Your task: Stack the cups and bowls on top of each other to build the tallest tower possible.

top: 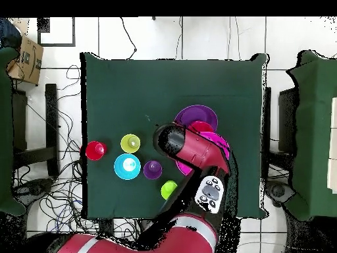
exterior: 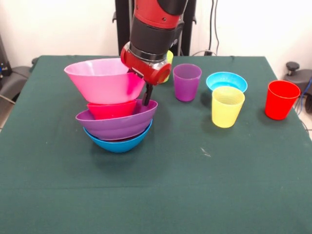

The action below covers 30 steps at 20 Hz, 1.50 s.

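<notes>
1. Tower (exterior: 117,114): blue bowl (exterior: 118,142), purple bowl (exterior: 117,123), red bowl (exterior: 112,109), pink bowl (exterior: 103,80), on the left.
2. Gripper (exterior: 146,95) is at the pink bowl's rim; open or closed, I cannot tell.
3. Left to stack: lime green cup, purple cup (exterior: 186,82), yellow cup (exterior: 227,106), red cup (exterior: 281,99), light blue bowl (exterior: 226,81), on the right.

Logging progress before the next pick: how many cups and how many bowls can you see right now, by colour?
Cups: 4: lime green, purple, yellow, red.
Bowls: 5: pink, red, purple, blue, all in the tower; light blue, loose on the table.
Total: 9.
</notes>
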{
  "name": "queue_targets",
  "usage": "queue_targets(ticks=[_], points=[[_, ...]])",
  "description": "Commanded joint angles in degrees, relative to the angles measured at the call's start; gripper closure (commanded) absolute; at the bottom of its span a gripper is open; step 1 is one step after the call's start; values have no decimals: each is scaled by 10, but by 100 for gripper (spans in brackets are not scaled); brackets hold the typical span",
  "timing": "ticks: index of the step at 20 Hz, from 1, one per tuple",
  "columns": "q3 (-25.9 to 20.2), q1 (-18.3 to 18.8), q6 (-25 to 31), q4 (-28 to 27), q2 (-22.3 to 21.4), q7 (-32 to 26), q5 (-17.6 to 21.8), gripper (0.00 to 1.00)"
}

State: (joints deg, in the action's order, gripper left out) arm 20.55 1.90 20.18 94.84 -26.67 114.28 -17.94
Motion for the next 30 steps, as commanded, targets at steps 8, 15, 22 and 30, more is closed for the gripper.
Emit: queue_targets(ticks=[8, 15, 22, 30], points=[[-57, 20, 9, -25, -40, 61, 3, 0], [-81, 47, -31, -27, -37, 42, 15, 0], [-94, 71, -37, -34, -34, 30, 25, 0], [-134, 120, -93, -50, -17, 12, 41, 0]])
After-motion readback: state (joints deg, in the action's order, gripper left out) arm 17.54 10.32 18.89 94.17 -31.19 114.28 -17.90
